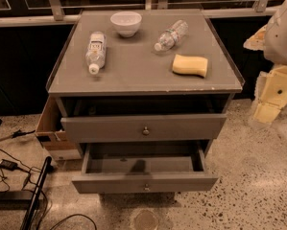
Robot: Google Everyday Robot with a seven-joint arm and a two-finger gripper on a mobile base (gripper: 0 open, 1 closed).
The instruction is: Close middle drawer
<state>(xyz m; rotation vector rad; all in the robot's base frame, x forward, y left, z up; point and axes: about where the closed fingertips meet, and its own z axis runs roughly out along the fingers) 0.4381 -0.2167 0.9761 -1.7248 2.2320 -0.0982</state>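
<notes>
Bowl (126,23), labelled bottle (96,51), clear bottle (171,34), yellow sponge (190,65), cardboard box (52,128)

The pale robot gripper (270,102) hangs right of the grey square cabinet (133,68), apart from it. On its top, a yellow rectangular sponge (190,65) lies nearest the gripper. Left and behind it lies a clear plastic bottle (171,35), farther left a white round bowl (126,23), farthest off a second clear labelled bottle (95,51). Below and left of the gripper, the grey middle drawer (144,182) juts out before the grey upper drawer front (181,127). A brown cardboard box (49,123) sits at the cabinet's far side.
</notes>
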